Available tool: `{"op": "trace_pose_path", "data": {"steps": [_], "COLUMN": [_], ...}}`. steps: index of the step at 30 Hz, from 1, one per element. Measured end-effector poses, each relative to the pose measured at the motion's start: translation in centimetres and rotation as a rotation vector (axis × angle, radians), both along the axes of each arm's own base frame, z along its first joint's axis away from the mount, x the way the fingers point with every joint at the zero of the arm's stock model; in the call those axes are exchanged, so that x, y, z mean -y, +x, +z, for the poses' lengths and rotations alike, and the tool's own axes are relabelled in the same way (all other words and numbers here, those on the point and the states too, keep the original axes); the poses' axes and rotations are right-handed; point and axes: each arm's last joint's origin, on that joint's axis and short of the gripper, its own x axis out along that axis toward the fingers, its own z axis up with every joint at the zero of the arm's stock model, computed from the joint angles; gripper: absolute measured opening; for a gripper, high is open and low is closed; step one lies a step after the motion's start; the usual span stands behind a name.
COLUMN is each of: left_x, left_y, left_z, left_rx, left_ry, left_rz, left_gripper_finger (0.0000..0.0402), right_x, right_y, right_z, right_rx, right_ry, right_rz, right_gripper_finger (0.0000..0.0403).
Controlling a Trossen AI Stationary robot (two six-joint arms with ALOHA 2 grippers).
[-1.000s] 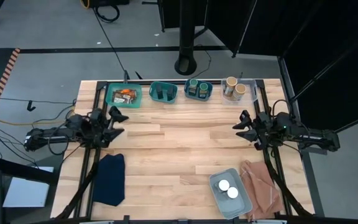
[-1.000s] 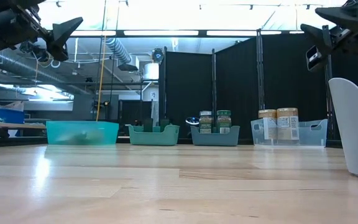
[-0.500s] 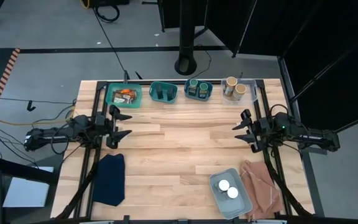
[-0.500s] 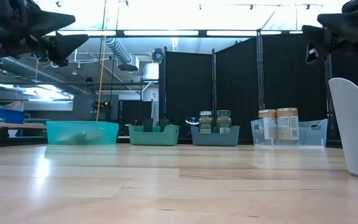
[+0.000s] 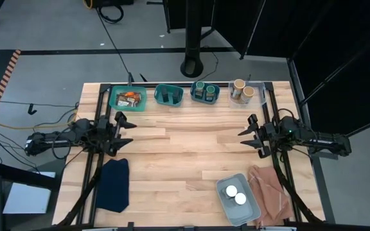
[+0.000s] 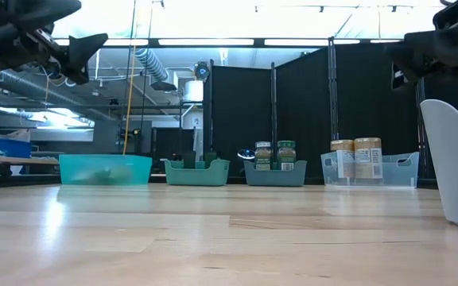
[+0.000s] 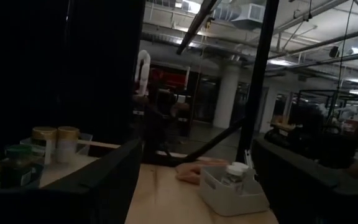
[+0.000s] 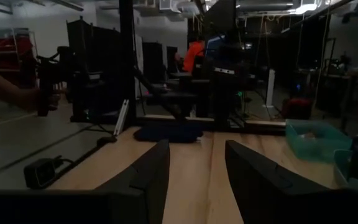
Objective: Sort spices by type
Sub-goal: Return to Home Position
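From above, the sort looks finished: across the desk (image 5: 185, 160) from the pale bin (image 5: 249, 212), which holds the white-lidded jars (image 5: 231, 190), a row of four bins carries the rest. The brown packets (image 5: 129, 97) sit in the light green bin (image 5: 112, 99), the black jars (image 5: 162, 96) in the teal bin (image 5: 169, 86), the green-lidded jars (image 5: 200, 86) in the blue bin (image 5: 193, 96), and the tan-topped jars (image 5: 239, 85) in the clear bin (image 5: 259, 96). The right end effector (image 5: 248, 133) hangs near the pale bin on its far side, fingers spread and empty. The left end effector (image 5: 124, 127) is well apart from that bin, beyond the dark blue cloth (image 5: 114, 184), also spread and empty. At desk level, both end effectors ride high, and the pale bin's wall stands tall just under the right one. A steep descent on the way home could clip that rim and spill the jars. The left wrist view shows wide-apart fingers with nothing between them, and the jars rise above their bins' rims, so a low sweep would topple them. The right wrist view also shows parted fingers and nothing held. A person's hand (image 8: 17, 93) shows beyond the desk, so a wide swing there would be my worry.
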Motion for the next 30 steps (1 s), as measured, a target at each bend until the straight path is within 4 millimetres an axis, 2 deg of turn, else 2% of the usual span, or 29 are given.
{"op": "trace_pose_path", "data": {"steps": [30], "left_x": [0.0], "left_y": [0.01], "left_z": [-0.01], "left_rx": [-0.002], "left_ry": [-0.01], "left_rz": [-0.004], "left_gripper_finger": [0.031], "right_x": [0.0], "right_y": [0.0], "right_z": [0.01], "right_rx": [0.003], "right_ry": [-0.012], "right_rz": [-0.002], "right_gripper_finger": [0.0163]}}
